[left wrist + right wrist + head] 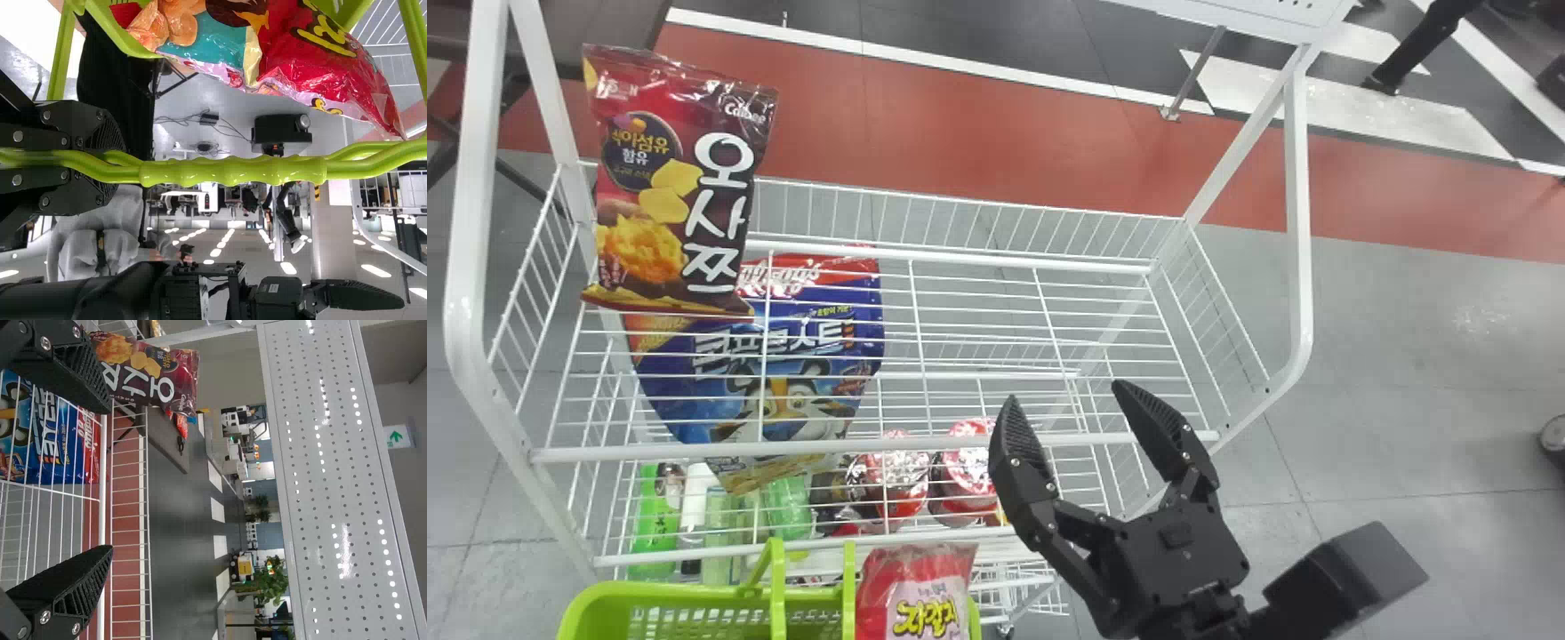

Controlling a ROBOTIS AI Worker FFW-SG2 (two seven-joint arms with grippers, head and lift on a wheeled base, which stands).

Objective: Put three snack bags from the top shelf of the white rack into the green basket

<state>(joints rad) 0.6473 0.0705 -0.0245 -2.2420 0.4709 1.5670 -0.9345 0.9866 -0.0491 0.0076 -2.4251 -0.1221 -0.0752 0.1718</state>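
Observation:
My right gripper (1069,400) stands open and empty over the right front of the white rack's top shelf (996,347); the right wrist view shows the gripper (110,479) with its fingers wide apart. At that shelf's left end a dark red snack bag (676,187) stands upright, well away from it. The green basket (587,613) is at the lower left, before the rack, with a red and pink bag (918,596) in it. In the left wrist view my left gripper (110,163) is shut on the basket handle (233,171); red (320,60) and teal-orange packaging (207,47) shows inside the basket.
A blue cereal bag (774,356) lies beneath the top shelf's wires, with bottles (656,516) and red-lidded tubs (894,480) lower down. White posts (480,178) frame the rack's sides. A perforated white panel (327,480) rises at the rack's back.

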